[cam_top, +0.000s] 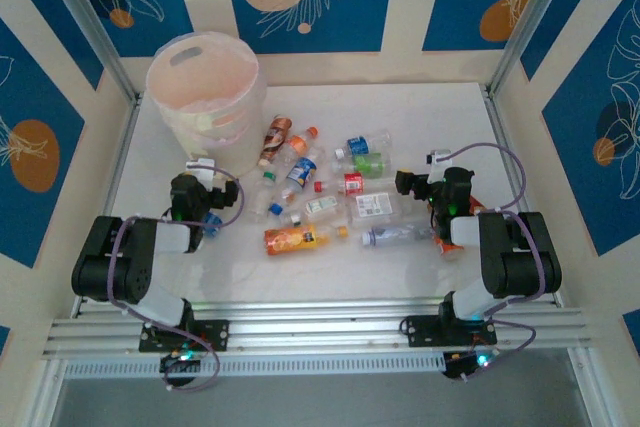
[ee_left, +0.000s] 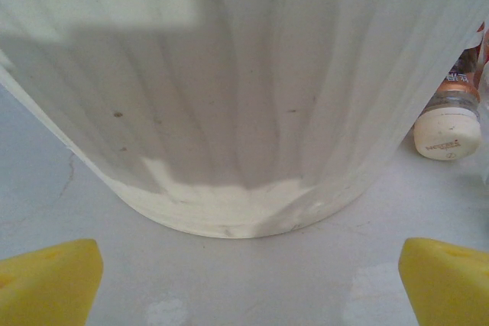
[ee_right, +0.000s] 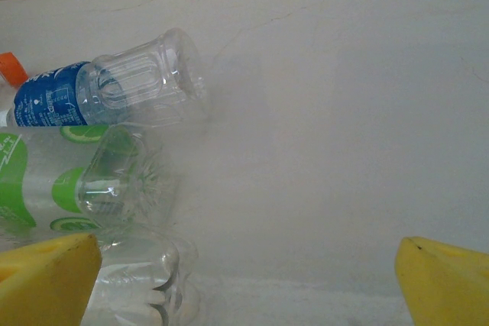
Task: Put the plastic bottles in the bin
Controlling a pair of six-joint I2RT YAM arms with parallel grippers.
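1. White tabletop (cam_top: pixel 440 117) spans the middle of the top view, boxed in by blue-patterned panels. The bin (cam_top: pixel 225 112) stands upright at upper left with its mouth open.
2. The plastic bottles (cam_top: pixel 325 187) lie on their sides in a loose scatter at centre, just right of the bin. We see none inside it.
3. Our left gripper (ee_left: pixel 248 284) faces the bin's wall close up, its yellow pads (ee_left: pixel 46 280) spread wide and nothing between them. A white-capped bottle (ee_left: pixel 447 124) lies at the right edge of its view.
4. Our right gripper (ee_right: pixel 248 284) is equally wide and empty (bare table ahead). A blue-labelled bottle (ee_right: pixel 114 93) and a green-labelled bottle (ee_right: pixel 76 181) lie at the left of its view, so we judge that it stands ready to pick from that side.
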